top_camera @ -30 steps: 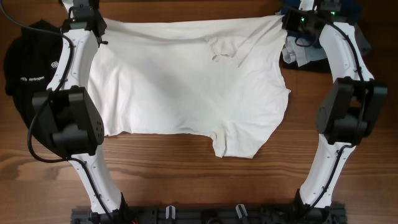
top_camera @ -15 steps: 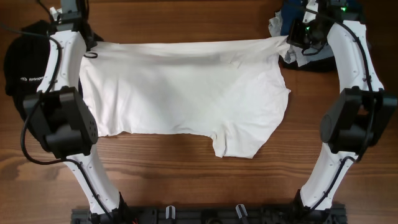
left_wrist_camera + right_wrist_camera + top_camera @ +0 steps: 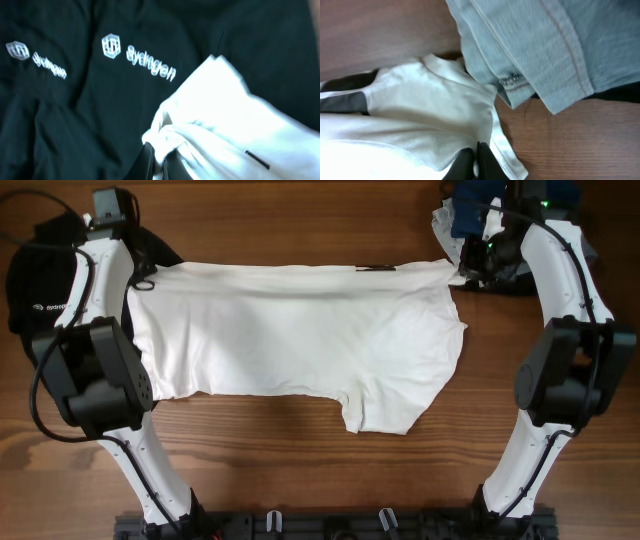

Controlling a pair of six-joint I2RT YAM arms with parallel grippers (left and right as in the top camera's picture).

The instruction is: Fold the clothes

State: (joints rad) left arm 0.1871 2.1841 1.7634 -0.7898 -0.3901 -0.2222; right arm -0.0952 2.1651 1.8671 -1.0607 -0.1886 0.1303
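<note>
While a black shirt [image 3: 35, 275] crowds the upper left and blue-grey garments [image 3: 472, 215] the upper right, I see the T-shirt [image 3: 300, 340] mid-frame, long axis left-right; left gripper [image 3: 159, 162] and right gripper [image 3: 472, 160] each pinch an upper corner.

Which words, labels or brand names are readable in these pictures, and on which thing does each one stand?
"Sydrogen", white, beside a hexagon logo, on the black shirt.
Second print, left on the same shirt: blurred, probably the same word.
Small mark on the pale blue garment: too blurred to read.
On the white T-shirt: no readable text.
</note>
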